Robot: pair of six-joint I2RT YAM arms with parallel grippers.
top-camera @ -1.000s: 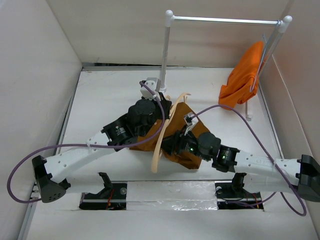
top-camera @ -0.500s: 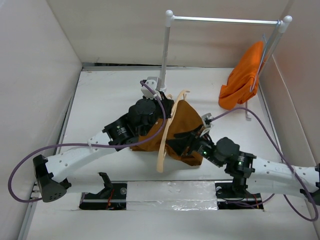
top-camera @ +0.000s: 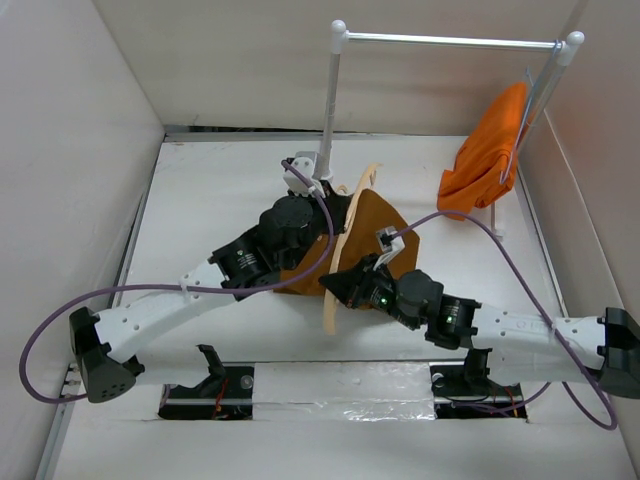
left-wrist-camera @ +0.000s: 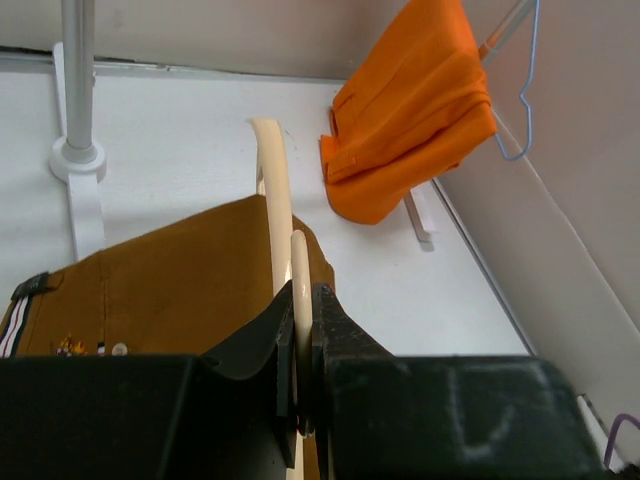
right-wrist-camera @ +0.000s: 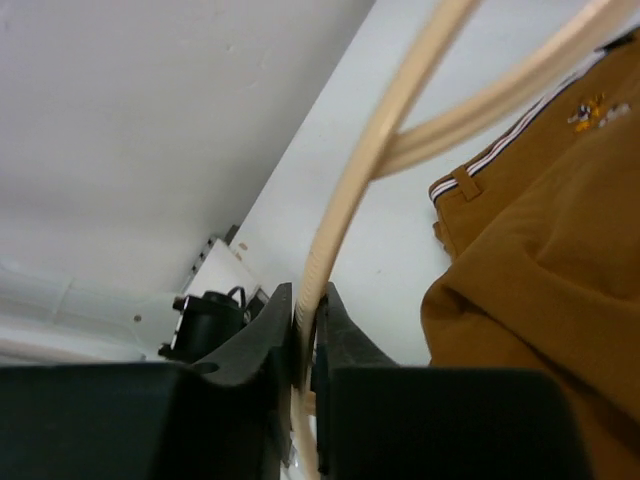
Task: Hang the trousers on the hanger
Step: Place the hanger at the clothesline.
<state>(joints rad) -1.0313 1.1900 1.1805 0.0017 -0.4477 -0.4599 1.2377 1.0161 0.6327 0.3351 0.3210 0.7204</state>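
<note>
The pale wooden hanger (top-camera: 345, 250) is held off the table at a slant between both arms. The rust-brown trousers (top-camera: 376, 228) drape over it and trail onto the table under my left arm. My left gripper (top-camera: 335, 215) is shut on a thin part of the hanger (left-wrist-camera: 276, 180), with the trousers (left-wrist-camera: 170, 285) and their striped waistband just left of the fingers. My right gripper (top-camera: 328, 286) is shut on the hanger's lower curved arm (right-wrist-camera: 385, 140). The trousers (right-wrist-camera: 540, 290) hang to the right of it in the right wrist view.
A white clothes rack (top-camera: 450, 41) stands at the back, its left post (left-wrist-camera: 75, 80) close behind my left gripper. An orange garment (top-camera: 487, 160) on a thin wire hanger (left-wrist-camera: 520, 110) hangs at the rack's right end. White walls enclose the table.
My right gripper came off the trousers, swung out and back, and closed on the hanger's lower arm. The hanger and trousers now stand higher and more upright. The left grip is unchanged.
</note>
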